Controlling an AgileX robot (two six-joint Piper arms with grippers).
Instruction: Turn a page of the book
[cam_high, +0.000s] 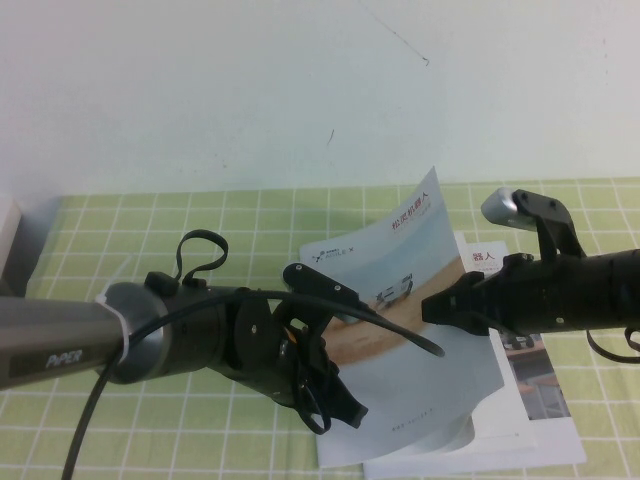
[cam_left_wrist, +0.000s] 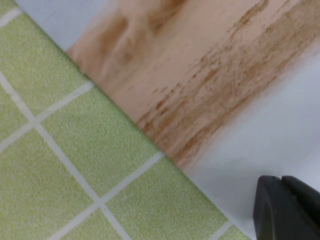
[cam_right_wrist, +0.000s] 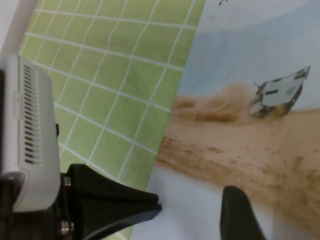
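A: Glossy cover page (cam_high: 420, 290), desert vehicle print with red Chinese title, is lifted and curling: its right edge stands up off the book (cam_high: 470, 440), far corner highest, spine side down on the left

B: Book location?

A: Middle of the green checked tablecloth (cam_high: 150, 430), near edge of the table, between the two arms. White inner sheets show under the raised leaf at the near right. Second booklet with a grey photo cover (cam_high: 540, 385) lies under or just beside it on the right, cannot tell which

B: Right gripper?

A: Right gripper (cam_right_wrist: 192, 210) comes in from the right, over the cover about mid-height. Wrist view shows two dark fingers (cam_right_wrist: 115, 202) spread apart with the printed sand and white vehicle (cam_right_wrist: 280, 92) behind them; nothing between them. Contact with the sheet, cannot tell

B: Left gripper?

A: Left gripper (cam_high: 335, 405) sits low at the book's left edge, pointing down toward the near-left part of the cover. Its wrist view only shows two dark fingertips, closed together, over the white margin of the cover, beside the cloth edge. Jaws closed

B: Anything else?

A: Grey box (cam_high: 10, 240) at the far left, white wall (cam_high: 300, 80) behind
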